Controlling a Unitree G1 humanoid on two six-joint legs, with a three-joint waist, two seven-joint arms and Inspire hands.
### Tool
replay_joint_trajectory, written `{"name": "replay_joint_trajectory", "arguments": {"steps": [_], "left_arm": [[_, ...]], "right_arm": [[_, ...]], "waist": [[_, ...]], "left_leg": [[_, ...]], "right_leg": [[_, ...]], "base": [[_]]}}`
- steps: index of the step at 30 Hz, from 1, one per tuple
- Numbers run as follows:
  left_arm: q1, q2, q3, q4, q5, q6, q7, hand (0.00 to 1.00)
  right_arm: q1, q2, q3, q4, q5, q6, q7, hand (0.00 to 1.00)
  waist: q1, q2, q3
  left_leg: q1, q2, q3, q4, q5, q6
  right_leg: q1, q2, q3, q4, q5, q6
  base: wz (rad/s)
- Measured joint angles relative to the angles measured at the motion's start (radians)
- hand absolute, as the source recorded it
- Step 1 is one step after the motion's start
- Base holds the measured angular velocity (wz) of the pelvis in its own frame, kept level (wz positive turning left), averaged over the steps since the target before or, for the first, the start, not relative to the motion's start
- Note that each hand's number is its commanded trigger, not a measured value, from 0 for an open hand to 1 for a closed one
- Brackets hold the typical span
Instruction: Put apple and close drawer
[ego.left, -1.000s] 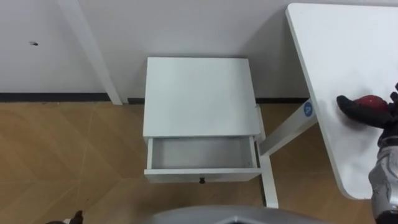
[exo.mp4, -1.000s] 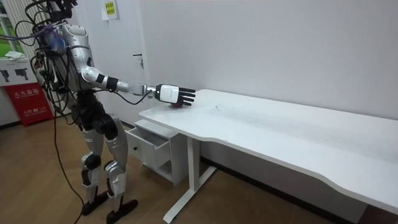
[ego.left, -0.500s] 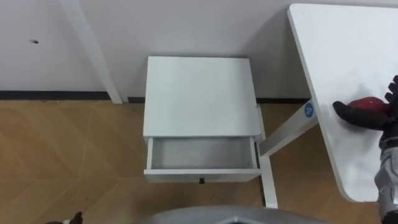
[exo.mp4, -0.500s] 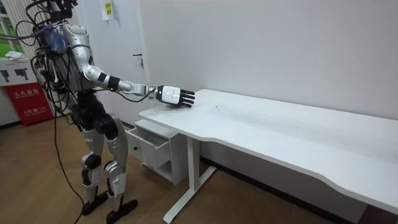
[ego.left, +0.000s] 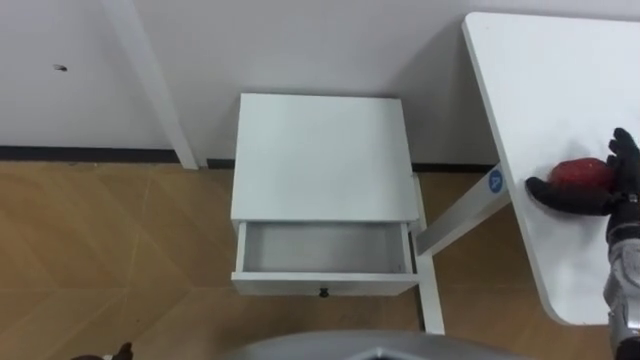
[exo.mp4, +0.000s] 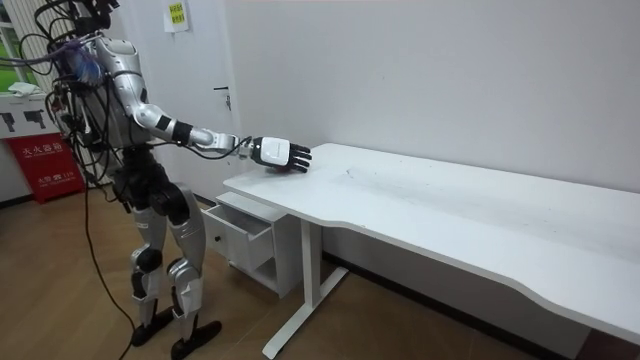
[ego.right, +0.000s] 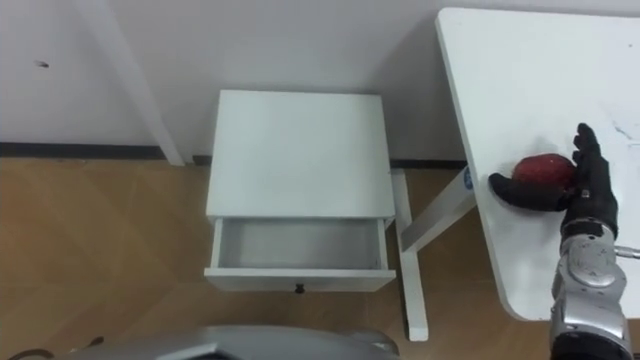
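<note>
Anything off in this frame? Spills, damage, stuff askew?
Nothing stands out. The drawer of the white cabinet is open, square and empty. The apple sits on the white table with the right hand against it. No spills or damage visible.

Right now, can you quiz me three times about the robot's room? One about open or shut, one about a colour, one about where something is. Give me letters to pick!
1. The drawer of the white box-shaped cabinet is: A shut; B open and empty; C open and full.
2. The plank floor is: A blue; B green; C brown.
3. The round red apple lies: A in the drawer; B on the floor; C on the white table.

Answers: B, its bare inside shows. C, brown boards lie around the cabinet. C, it sits near the table's end, beside the robot's right hand.
</note>
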Motion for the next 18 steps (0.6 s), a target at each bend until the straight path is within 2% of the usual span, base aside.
{"name": "replay_joint_trajectory", "arguments": {"steps": [2, 8, 18], "left_arm": [[-0.001, 0.002, -0.001, 0.000, 0.000, 0.000, 0.000, 0.00], [-0.001, 0.009, -0.018, -0.001, -0.003, 0.000, 0.007, 0.00], [-0.004, 0.019, -0.080, 0.002, -0.001, 0.001, 0.007, 0.00]], "right_arm": [[-0.005, -0.012, -0.004, 0.017, -0.010, -0.007, 0.000, 1.00], [-0.020, -0.015, -0.003, 0.049, -0.023, -0.016, -0.004, 1.00], [-0.027, -0.015, 0.024, 0.034, -0.064, -0.007, -0.012, 1.00]], "waist": [[-0.001, -0.007, -0.0004], [0.001, -0.014, 0.0013], [0.005, -0.017, 0.0031]], "left_leg": [[0.000, 0.001, 0.000, 0.000, 0.000, 0.000], [0.002, 0.001, -0.001, 0.002, 0.000, 0.000], [0.000, 0.000, -0.010, 0.004, 0.000, 0.000]], "right_leg": [[0.001, 0.001, 0.000, 0.000, 0.000, 0.000], [0.001, 0.002, 0.001, 0.001, 0.000, 0.000], [0.003, 0.010, 0.004, 0.000, 0.001, -0.001]], "base": [[0.00], [0.00], [0.00]]}}
